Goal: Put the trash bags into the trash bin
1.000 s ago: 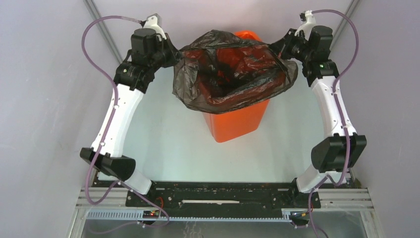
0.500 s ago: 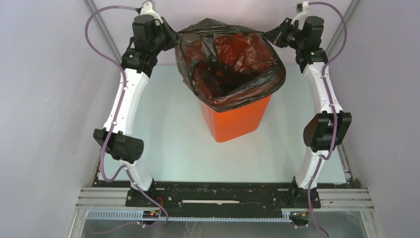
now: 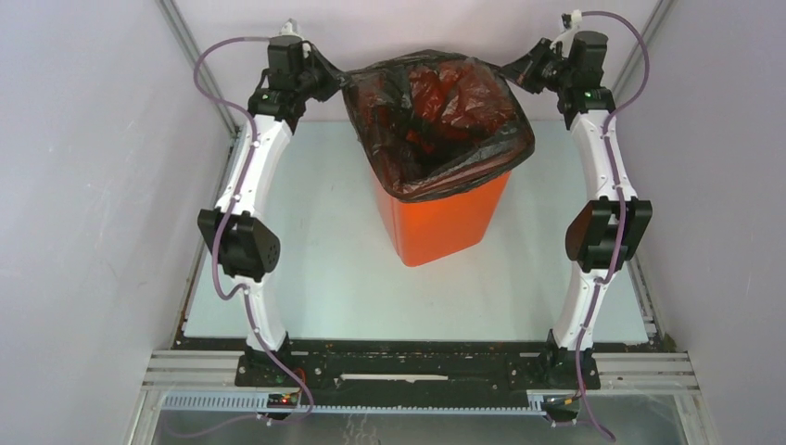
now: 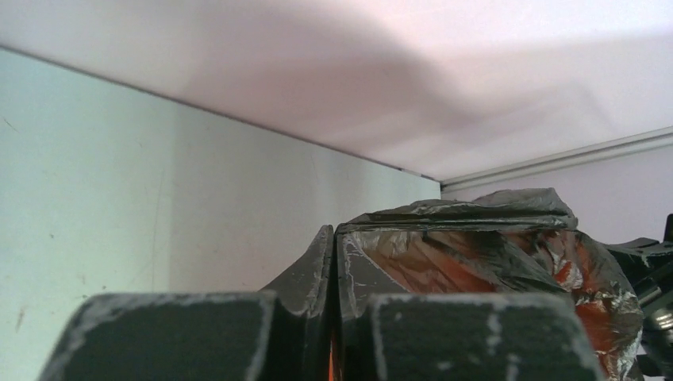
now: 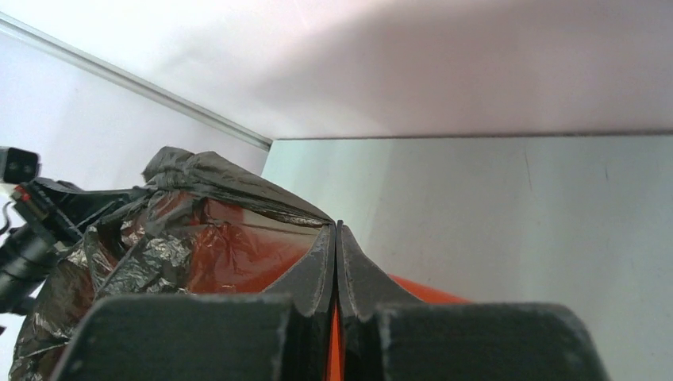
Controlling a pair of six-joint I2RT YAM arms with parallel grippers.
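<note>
The bag (image 3: 436, 120) is thin, crinkly film that I judge very light, limp and slippery. It will sag wherever it is unsupported and could tear if stretched hard over an edge, so the hem at the mouth is the best place to hold it, at two opposite points. That is where it is held now. The left hand (image 3: 338, 79) has its fingers closed flat on the hem at the far left, and the right hand (image 3: 514, 69) is pinched shut on it at the far right. In both wrist views the film is clamped between the pads. The bag is spread open over the mouth of the orange bin (image 3: 440, 222), which stands on the bench (image 3: 315, 269), and its near hem hangs over the near rim. A second ago the bag hung wider, slacker and nearer. Both arms have since reached farther, drawing the mouth squarer over the bin.
</note>
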